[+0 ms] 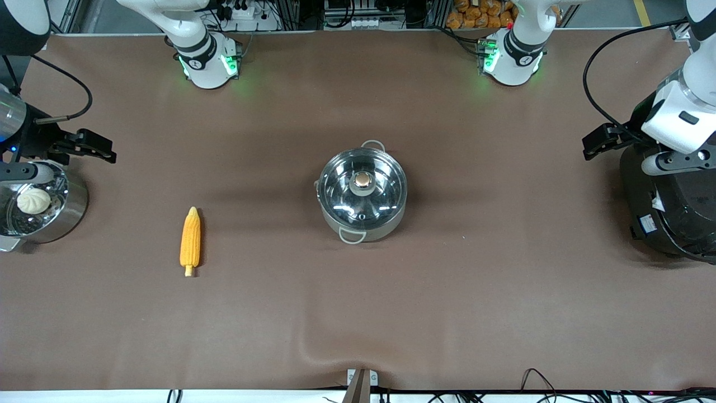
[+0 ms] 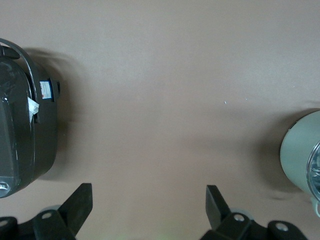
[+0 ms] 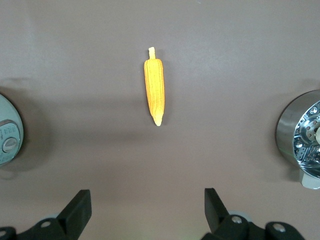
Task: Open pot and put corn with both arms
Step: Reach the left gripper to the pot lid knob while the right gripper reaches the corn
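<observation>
Nothing is begun: the lid (image 1: 362, 187) is seated on the pot (image 1: 364, 224), the corn (image 1: 190, 242) untouched, left gripper (image 2: 149, 202) and right gripper (image 3: 147, 205) held released; the knob (image 1: 363, 179) must be grasped

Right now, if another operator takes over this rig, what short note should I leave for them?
Left gripper: open, holding nothing, waiting beside the black rice cooker.
Right gripper: open, holding nothing, waiting near the steamer pot with a bun.
The pot stands mid-table, its glass lid on.
The corn lies flat on the table, toward the right arm's end, a little nearer the front camera than the pot.
Done: nothing.
Left: lift the lid, put the corn in.
</observation>
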